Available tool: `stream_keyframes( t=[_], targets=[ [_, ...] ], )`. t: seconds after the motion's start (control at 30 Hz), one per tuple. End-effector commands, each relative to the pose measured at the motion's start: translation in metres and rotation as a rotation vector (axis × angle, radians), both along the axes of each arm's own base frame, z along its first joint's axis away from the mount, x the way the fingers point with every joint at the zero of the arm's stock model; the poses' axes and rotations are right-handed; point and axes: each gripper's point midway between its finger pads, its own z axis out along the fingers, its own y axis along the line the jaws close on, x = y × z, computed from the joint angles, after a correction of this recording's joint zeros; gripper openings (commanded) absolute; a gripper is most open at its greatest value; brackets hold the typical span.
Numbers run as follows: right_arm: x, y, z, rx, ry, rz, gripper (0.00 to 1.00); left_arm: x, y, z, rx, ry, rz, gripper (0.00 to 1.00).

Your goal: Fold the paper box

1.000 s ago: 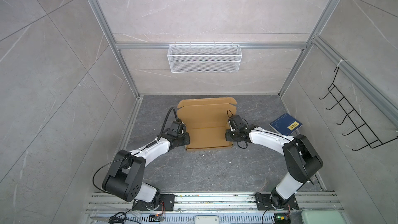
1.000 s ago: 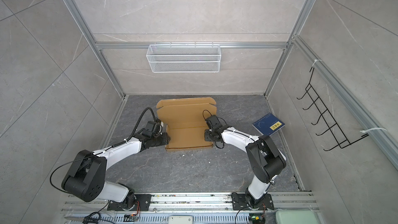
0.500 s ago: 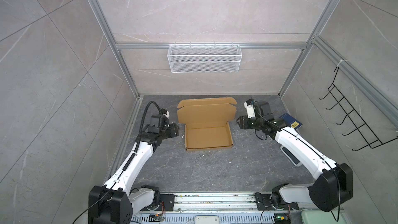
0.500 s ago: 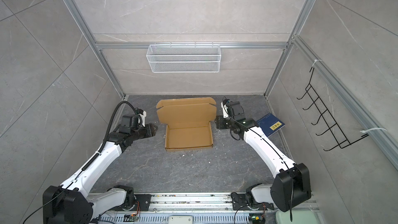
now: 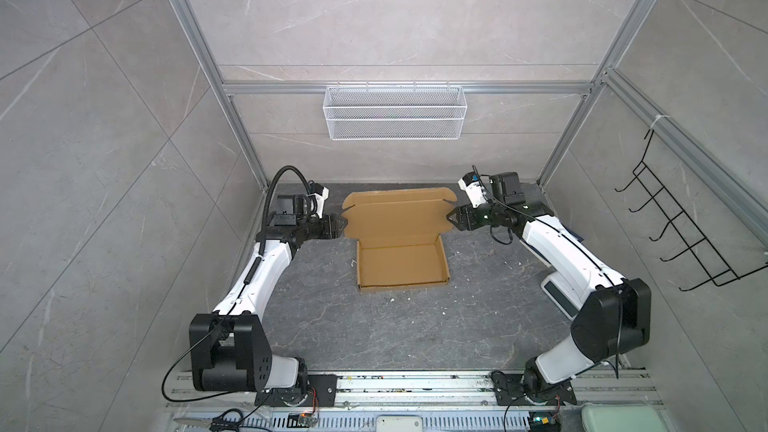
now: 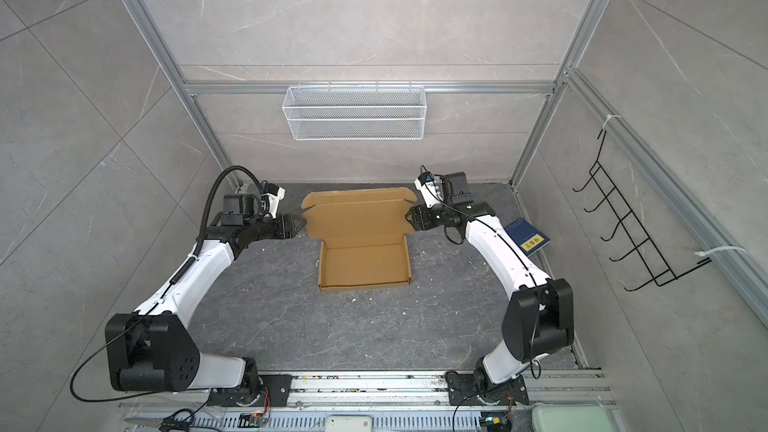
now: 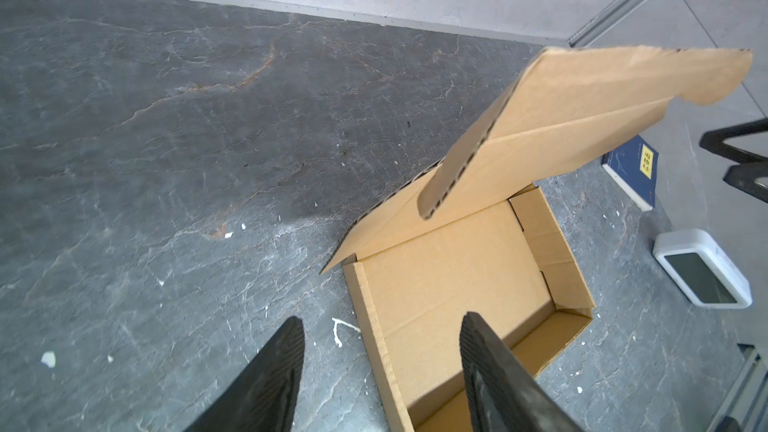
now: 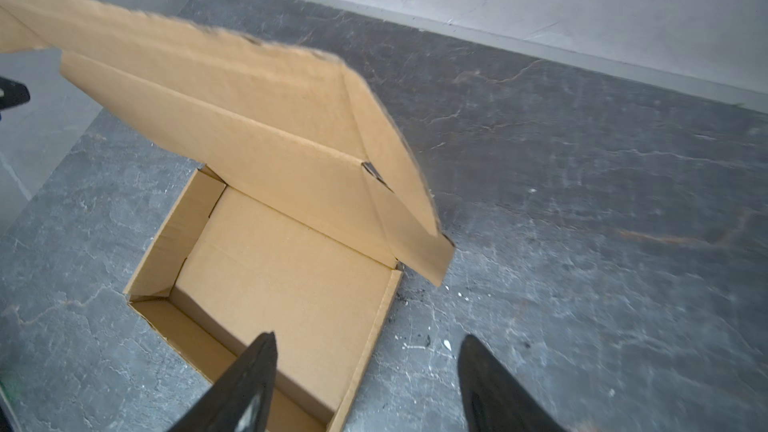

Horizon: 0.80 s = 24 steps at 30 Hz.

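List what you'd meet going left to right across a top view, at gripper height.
In a top view: left gripper → box → right gripper → book.

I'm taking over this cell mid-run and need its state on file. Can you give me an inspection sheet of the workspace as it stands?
Surface: dark grey stone-look table, scattered white specks.
Job's things: paper box, tray walls up, lid raised open, not closed.
Clutter: dark blue book and white screen device, both right of the box.
Grippers: left gripper open and empty beside the lid's left edge; right gripper open and empty beside its right edge.
Cables: black hose arches over the left arm; loose black cable at its base.
Surroundings: white wire basket on the back wall; black hook rack on the right wall.
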Motion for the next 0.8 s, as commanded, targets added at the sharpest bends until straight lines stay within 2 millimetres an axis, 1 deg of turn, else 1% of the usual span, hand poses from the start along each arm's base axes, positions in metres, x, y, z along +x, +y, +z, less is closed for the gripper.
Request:
stream_keyframes(
  t=[0.0,0.07,0.13,0.27,0.37,0.5,0.67,0.77],
  targets=[
    [0.02,0.005,0.011,-0.02,-0.071,0.063,0.72,0.016,-0.006,0.021,0.003,-0.121,-0.08,0.63],
    [0.028,0.003,0.002,-0.034,-0.057,0.063,0.72,0.019,-0.009,0.02,-0.008,-0.121,-0.106,0.63],
    [0.034,0.003,-0.002,-0.033,-0.06,0.072,0.72,0.021,-0.014,0.017,-0.019,-0.123,-0.136,0.63],
    [0.041,0.013,-0.009,-0.014,-0.052,0.14,0.73,0.027,-0.017,0.005,-0.008,-0.127,-0.182,0.63],
    [0.042,0.023,-0.011,0.01,-0.035,0.199,0.72,0.031,-0.02,0.001,-0.008,-0.129,-0.216,0.62],
    [0.04,0.03,-0.013,0.035,-0.017,0.245,0.69,0.037,-0.023,0.003,-0.008,-0.143,-0.236,0.59],
    [0.036,0.033,-0.021,0.052,0.01,0.262,0.64,0.042,-0.026,0.0,-0.035,-0.139,-0.238,0.5],
    [0.033,0.034,-0.02,0.074,0.012,0.259,0.6,0.043,-0.028,0.0,-0.058,-0.148,-0.236,0.47]
  ],
)
